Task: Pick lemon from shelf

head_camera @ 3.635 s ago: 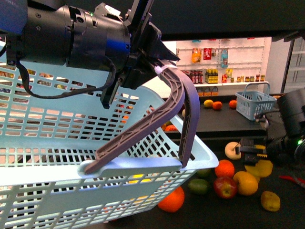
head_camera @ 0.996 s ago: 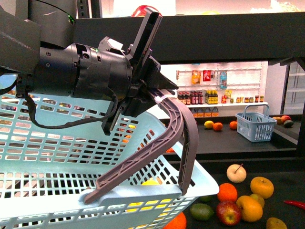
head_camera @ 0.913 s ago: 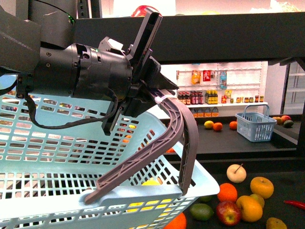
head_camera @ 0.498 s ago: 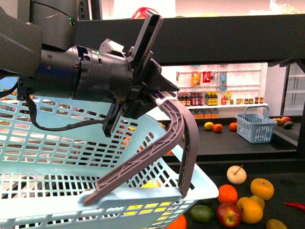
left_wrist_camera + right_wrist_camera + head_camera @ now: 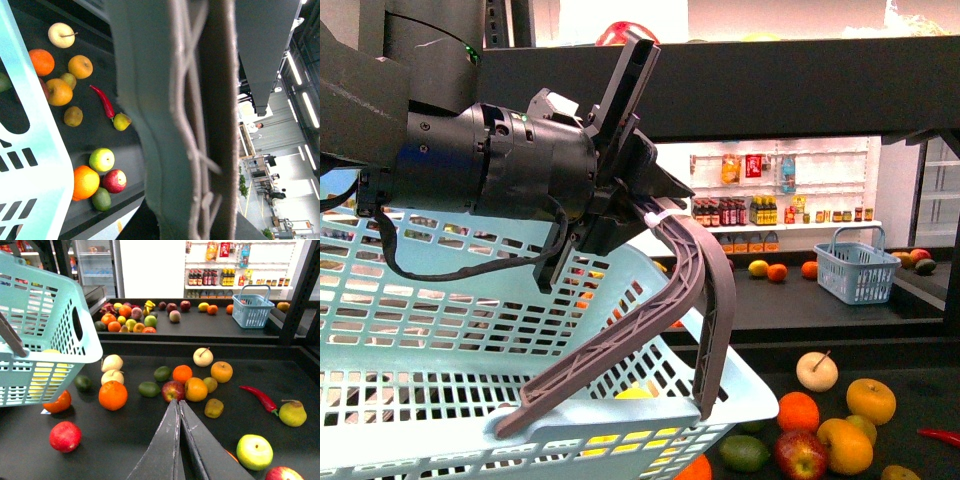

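Lemon [image 5: 634, 392], a small bright-yellow fruit, lies inside the big light-blue slotted plastic basket [image 5: 440, 330], and only pieces of it show through the slots near the basket rim. The basket hangs on its grey-purple lattice plastic handle [image 5: 695, 270]. The left gripper [image 5: 642, 205] is clamped tight on the top of this handle, so the lemon is below this gripper, down in the basket, and does not touch it. In the left wrist view the handle fills the space between the fingers. The right gripper [image 5: 178, 405] has its two thin fingers pressed together with nothing between them. It hovers over the lower tray of the black metal tiered shelf [image 5: 800, 90], well apart from the basket and the lemon. On the tray near this gripper lie loose fruits: a round orange [image 5: 113, 395], a red apple [image 5: 65, 436], a green lime [image 5: 149, 389] and a red chilli pepper [image 5: 258, 397]. On the further tray stands a small blue basket [image 5: 250, 310].
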Robot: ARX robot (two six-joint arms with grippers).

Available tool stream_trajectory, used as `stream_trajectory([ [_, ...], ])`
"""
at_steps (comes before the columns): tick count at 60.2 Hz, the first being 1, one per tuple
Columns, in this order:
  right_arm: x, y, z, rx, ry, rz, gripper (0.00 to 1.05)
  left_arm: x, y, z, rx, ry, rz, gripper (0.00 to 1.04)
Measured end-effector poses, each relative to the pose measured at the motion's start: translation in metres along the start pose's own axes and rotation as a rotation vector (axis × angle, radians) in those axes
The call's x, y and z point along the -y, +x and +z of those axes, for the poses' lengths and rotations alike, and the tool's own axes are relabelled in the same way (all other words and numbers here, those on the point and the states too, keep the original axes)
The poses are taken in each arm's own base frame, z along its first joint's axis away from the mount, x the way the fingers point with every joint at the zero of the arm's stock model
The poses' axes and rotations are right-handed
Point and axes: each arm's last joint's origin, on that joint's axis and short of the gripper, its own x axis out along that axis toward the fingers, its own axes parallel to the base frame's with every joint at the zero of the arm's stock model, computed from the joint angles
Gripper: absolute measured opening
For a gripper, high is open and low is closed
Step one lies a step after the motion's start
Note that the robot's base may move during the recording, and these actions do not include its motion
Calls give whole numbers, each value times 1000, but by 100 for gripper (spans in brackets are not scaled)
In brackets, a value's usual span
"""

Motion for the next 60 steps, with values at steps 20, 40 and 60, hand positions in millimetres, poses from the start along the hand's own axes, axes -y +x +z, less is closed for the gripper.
stream_trajectory([
  [20,0,0,0,0,-1,0,12,0,0,0,-1,-2,0,8],
  [40,0,0,0,0,-1,0,67,0,0,0,-1,-2,0,8],
  [60,0,0,0,1,-1,0,97,-3,2,2,128,-79,100,8],
])
